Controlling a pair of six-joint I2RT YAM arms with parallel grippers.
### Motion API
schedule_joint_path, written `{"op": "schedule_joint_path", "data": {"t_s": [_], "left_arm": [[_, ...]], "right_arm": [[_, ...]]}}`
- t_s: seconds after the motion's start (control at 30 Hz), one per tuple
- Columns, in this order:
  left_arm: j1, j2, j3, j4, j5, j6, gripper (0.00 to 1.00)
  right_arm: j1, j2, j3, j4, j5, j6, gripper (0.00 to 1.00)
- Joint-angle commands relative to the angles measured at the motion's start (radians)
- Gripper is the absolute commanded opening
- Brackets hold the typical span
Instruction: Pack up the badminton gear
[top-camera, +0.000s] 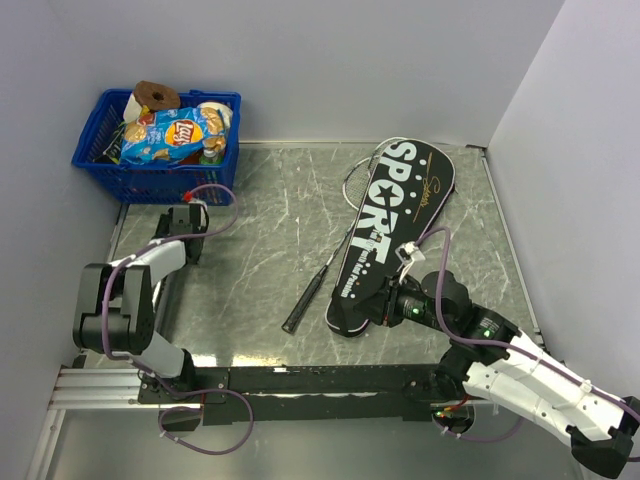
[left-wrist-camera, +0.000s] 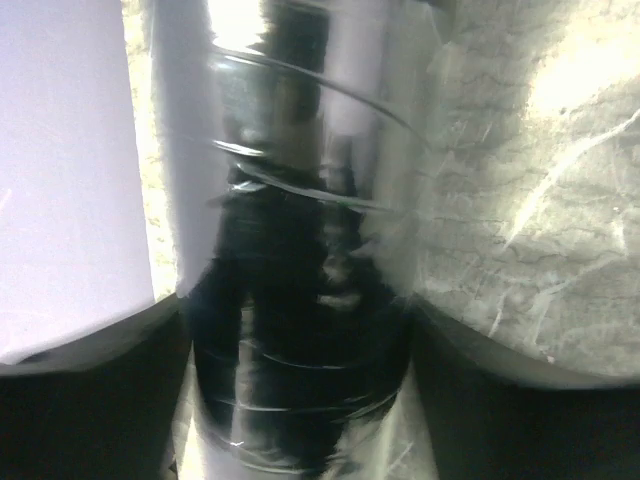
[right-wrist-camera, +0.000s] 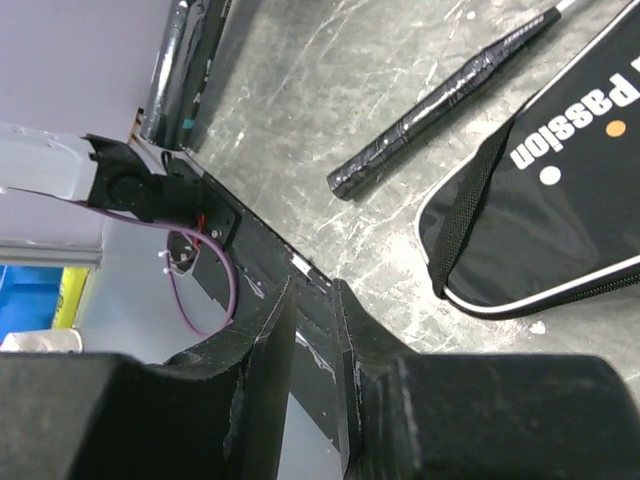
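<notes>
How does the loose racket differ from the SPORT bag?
The racket is thin, with a bare black handle; the bag is broad, black, with white lettering. The racket's head lies partly under the bag, which lies on top. Both lie flat on the table, slanted alike.

Bare surface (top-camera: 250, 230) lies open between the basket (top-camera: 150, 170) and the racket handle (top-camera: 305, 300). The bag (top-camera: 395, 230) fills the right side, near the right end effector (right-wrist-camera: 315, 300).

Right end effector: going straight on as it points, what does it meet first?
Probably the butt of the black racket handle on the table just ahead; height is unclear, so the right end effector might pass over.
</notes>
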Motion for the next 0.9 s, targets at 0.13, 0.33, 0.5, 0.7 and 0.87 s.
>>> {"op": "schedule_joint_path", "data": {"t_s": [0.13, 0.33, 0.5, 0.7, 0.87], "left_arm": [[0.003, 0.019, 0.016, 0.036, 0.013, -0.006, 0.97], [0.003, -0.022, 0.049, 0.021, -0.032, -0.024, 0.97], [-0.021, -0.120, 0.157, -0.102, 0.006, -0.119, 0.96], [-0.217, -0.329, 0.198, -0.226, 0.083, -0.147, 0.96], [-0.396, -0.397, 0.334, -0.416, 0.167, -0.327, 0.96]], "right_arm": [[-0.003, -0.022, -0.018, 0.019, -0.007, 0.020, 0.31], [-0.003, 0.001, -0.015, 0.033, -0.008, 0.016, 0.31], [-0.004, 0.059, 0.026, 0.022, 0.038, -0.021, 0.36], [-0.012, 0.163, 0.086, -0.007, 0.110, -0.071, 0.52], [-0.088, 0.228, 0.112, 0.007, 0.125, -0.101, 0.57]]}}
